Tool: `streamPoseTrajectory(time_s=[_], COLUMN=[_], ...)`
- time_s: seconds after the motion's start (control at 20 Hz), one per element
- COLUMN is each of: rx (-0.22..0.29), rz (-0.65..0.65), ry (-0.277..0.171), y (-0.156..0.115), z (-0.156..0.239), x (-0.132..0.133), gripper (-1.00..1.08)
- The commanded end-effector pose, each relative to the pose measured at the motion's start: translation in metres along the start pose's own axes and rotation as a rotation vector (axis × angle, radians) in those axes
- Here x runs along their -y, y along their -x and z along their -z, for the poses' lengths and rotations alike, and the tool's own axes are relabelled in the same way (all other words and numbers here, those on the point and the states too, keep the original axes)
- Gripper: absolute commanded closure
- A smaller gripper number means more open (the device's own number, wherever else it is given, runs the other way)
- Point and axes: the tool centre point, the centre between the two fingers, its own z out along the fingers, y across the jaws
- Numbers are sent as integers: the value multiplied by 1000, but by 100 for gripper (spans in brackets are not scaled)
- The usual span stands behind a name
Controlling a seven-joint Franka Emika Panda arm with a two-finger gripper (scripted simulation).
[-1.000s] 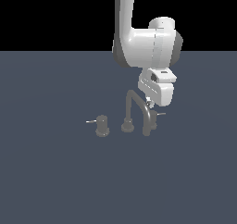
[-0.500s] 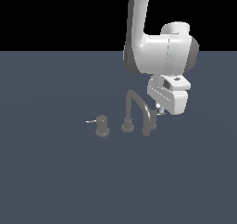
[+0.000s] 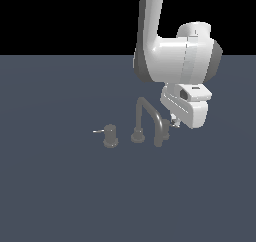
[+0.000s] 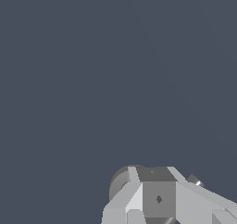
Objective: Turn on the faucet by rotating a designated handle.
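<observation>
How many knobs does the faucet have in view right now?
2. One knob stands clear at the exterior view's left of the spout. The other, the handle, sits at the spout's right, mostly hidden behind it and the tool.

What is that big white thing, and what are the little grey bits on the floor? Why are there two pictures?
The big white thing is a robot arm. It isn't real: a computer program drew these pictures. One picture comes from a camera standing off to the side, so you see everything. The other comes from a camera on the robot's wrist, looking down past its fingers at the plain grey floor.

The little grey bits are a faucet: a tall curved spout in the middle, with a stubby knob on each side. One knob stands alone on the side picture's left. The other knob, the handle the robot must turn, is mostly hidden behind the spout and the robot's hand, which is low beside it. I can't tell whether the fingers are holding anything.
</observation>
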Motion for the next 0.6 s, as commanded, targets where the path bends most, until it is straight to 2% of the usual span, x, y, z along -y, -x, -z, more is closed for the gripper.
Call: streamPoseTrajectory(time_s=[0.0,0.05,0.1,0.55], rx=[14,14,0,10], rz=[-12,-12,-2,-9], ry=[29,29,2,21], y=[2,2,0,26], z=[-4,-4,0,-2], x=[-24,-24,-7,-33], gripper=[108,108,108,108])
